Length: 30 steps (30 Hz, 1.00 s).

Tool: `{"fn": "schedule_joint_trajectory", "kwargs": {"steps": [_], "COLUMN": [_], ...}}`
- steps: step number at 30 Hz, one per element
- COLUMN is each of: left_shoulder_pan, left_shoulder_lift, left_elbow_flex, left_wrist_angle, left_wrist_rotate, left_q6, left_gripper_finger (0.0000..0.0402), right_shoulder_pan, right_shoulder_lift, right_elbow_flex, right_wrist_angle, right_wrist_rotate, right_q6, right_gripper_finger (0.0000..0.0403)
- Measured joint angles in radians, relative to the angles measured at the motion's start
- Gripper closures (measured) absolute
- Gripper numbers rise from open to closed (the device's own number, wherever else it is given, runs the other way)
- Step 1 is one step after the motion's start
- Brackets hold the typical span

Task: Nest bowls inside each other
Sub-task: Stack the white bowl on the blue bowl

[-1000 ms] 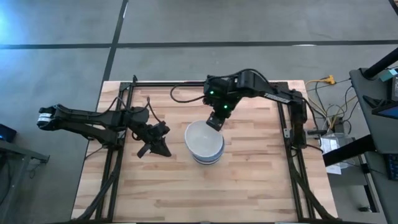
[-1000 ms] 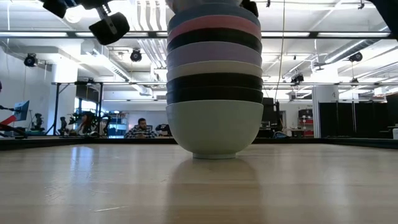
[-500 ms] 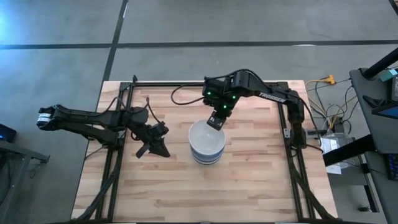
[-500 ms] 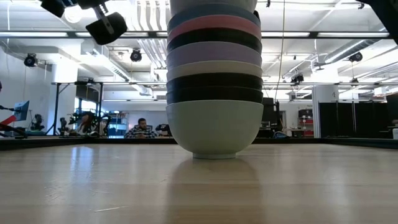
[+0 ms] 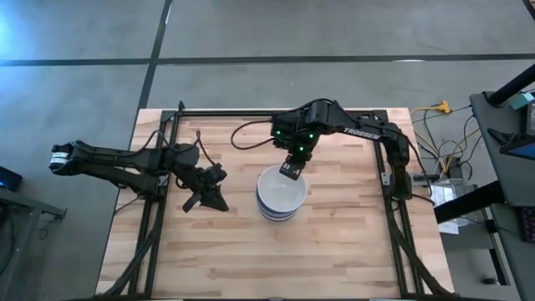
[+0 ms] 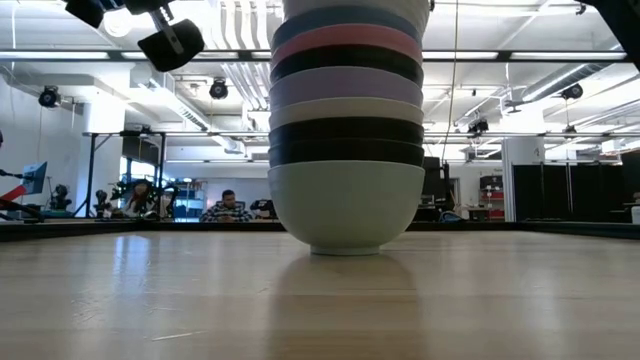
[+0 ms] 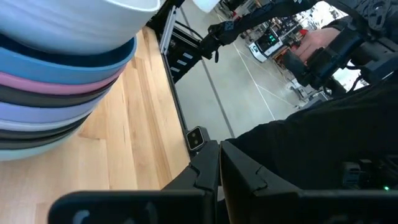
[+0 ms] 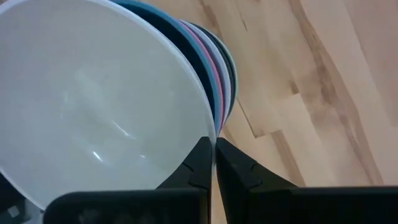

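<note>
A stack of nested bowls [image 5: 280, 201] stands on its pale mint bottom bowl [image 6: 345, 205] near the middle of the wooden table [image 5: 334, 251]. Above it the low view shows black, white, lavender, black, pink and blue bowls. A white bowl [image 8: 93, 106] is topmost, in the blue one [image 7: 68, 56]. My right gripper [image 5: 291, 170] is shut on the white bowl at the stack's far side. My left gripper [image 5: 216, 199] is shut and empty, to the left of the stack, clear of it, and also shows in the left wrist view [image 7: 219, 152]. My right gripper pinches the white bowl's rim [image 8: 210, 127] on its far side, one finger inside the bowl and one outside. The fingers come from above and the far side, slanting down. The bowl sits in the top of the stack; whether it rests fully, I cannot tell.
Black frame rails [image 5: 155, 209] run along the table's left, right and far sides. Bare wood lies near and to the right of the stack. People sit in the room beyond the table [image 6: 228, 208].
My right gripper has gone down and a little toward the table's near right with the white bowl, still shut on its rim. The bowl has sunk lower into the top of the stack.
</note>
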Motion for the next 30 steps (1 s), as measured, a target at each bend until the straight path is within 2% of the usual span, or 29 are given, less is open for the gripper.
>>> {"fn": "schedule_joint_trajectory", "kwargs": {"steps": [12,25,30], "left_shoulder_pan": [0.0,0.0,0.0], "left_shoulder_lift": [0.001,0.001,0.001], "left_elbow_flex": [0.0,0.0,0.0], "left_wrist_angle": [0.0,0.001,0.002], "left_wrist_rotate": [0.0,-0.002,-0.006], "left_q6": [0.0,-0.051,-0.051], "left_gripper_finger": [0.0402,0.0402,0.0402], "right_shoulder_pan": [0.017,0.032,0.032], "right_shoulder_lift": [0.006,0.002,-0.012], "right_elbow_flex": [-0.012,0.005,0.067], "right_wrist_angle": [-0.002,0.0,0.012], "right_wrist_rotate": [0.038,0.037,0.037], "right_q6": [-0.028,-0.049,-0.062], "right_gripper_finger": [0.0386,0.029,0.0271]}}
